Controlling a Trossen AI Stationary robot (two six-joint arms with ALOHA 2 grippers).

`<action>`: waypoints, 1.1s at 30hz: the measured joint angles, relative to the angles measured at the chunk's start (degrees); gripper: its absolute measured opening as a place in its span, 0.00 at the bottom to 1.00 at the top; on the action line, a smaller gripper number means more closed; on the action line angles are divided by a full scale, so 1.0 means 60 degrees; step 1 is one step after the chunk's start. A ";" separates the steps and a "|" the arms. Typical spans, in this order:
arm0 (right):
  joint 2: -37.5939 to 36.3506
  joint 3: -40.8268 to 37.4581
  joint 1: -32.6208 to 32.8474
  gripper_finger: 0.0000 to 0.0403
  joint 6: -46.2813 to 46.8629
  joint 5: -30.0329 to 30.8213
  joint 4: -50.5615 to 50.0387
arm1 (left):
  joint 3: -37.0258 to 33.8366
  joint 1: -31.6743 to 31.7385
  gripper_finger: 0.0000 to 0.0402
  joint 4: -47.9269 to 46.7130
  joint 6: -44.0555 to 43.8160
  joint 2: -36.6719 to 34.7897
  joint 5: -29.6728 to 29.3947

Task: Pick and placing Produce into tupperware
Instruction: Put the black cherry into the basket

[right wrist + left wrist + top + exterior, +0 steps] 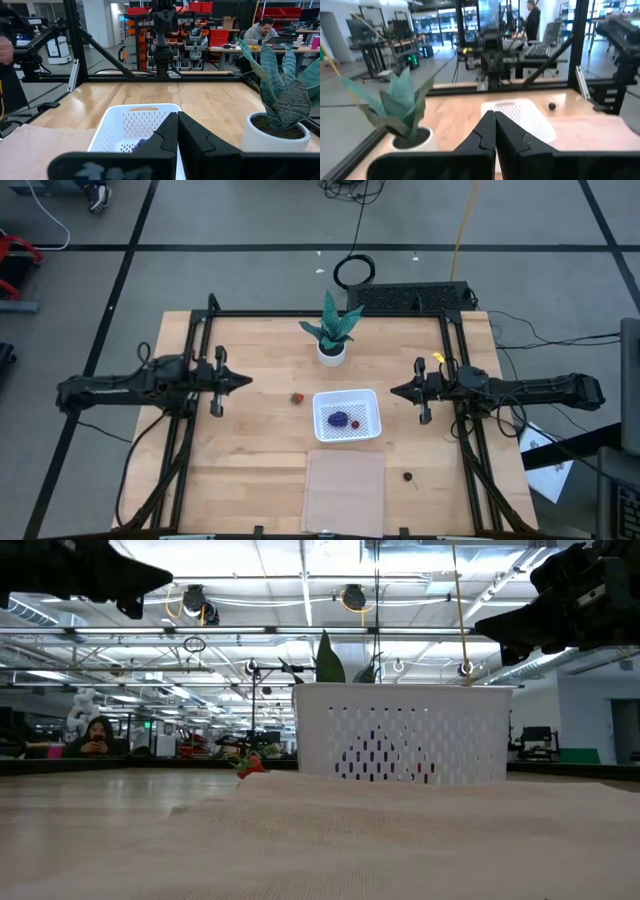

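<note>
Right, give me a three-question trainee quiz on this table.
1. True or false: the strawberry lies inside the tupperware.
2. How many fruits are in the tupperware? A) none B) two C) four
3. Fill in: the blackish fruit lies on the table on the side of the ____ gripper.

Key: 1 false, it lies on the wood beside it. 2 B, the grapes and the dark red fruit. 3 right; the left gripper is moving opposite, both with fingers shut.

Scene is being lit evenly and brightly by overhead ceiling lights (350, 595), with only faint shadows being cast on the table (250, 440). Left wrist view is being softened by blur; the cloth (320, 840) is being rendered out of focus.
</note>
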 joint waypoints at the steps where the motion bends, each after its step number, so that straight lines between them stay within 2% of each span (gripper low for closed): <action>1: -0.0002 0.0000 0.0000 0.00 0.0003 0.0000 0.0000 | -0.0116 -0.0012 0.00 0.0004 0.0055 -0.0031 -0.0015; 7: -0.0004 0.0000 -0.0002 0.00 0.0217 0.0000 0.0228 | -0.0920 -0.0025 0.00 0.0153 0.0025 -0.0537 -0.0498; 15: -0.0004 0.0000 -0.0003 0.00 0.0229 0.0000 0.0244 | -0.1558 -0.0025 0.00 0.0052 -0.0143 -0.1370 -0.0477; 33: 0.0007 0.0000 -0.0002 0.00 0.0042 -0.0004 0.0222 | -0.1960 -0.0025 0.02 0.0090 -0.0320 -0.1383 -0.0454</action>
